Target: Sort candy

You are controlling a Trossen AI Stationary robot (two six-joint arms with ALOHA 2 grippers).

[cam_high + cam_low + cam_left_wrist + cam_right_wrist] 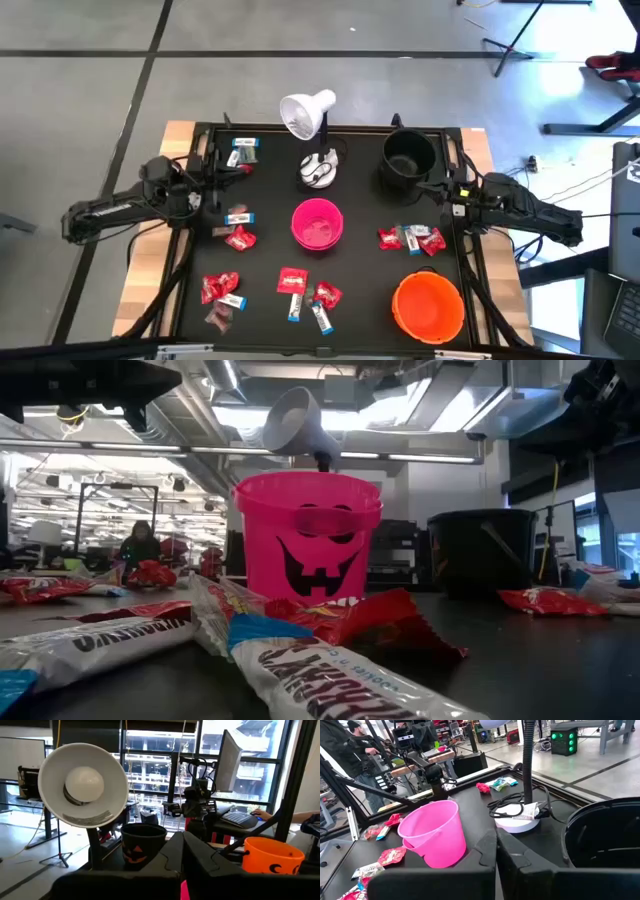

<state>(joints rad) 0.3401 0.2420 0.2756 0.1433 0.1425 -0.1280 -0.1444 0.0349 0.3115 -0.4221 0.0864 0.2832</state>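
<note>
The candy lies in several small heaps on the black mat: red packets and white-and-blue bars at the far left, left middle, near left, near centre and right. In the low view, bars lie close in front. My left gripper hovers at the mat's left edge, fingers shut, touching nothing. My right gripper hovers at the right edge next to the black bucket, fingers shut, touching nothing.
A pink bucket stands mid-table, a black bucket at the far right, an orange bucket at the near right. A white desk lamp stands at the far centre on its base. A person is beyond the table.
</note>
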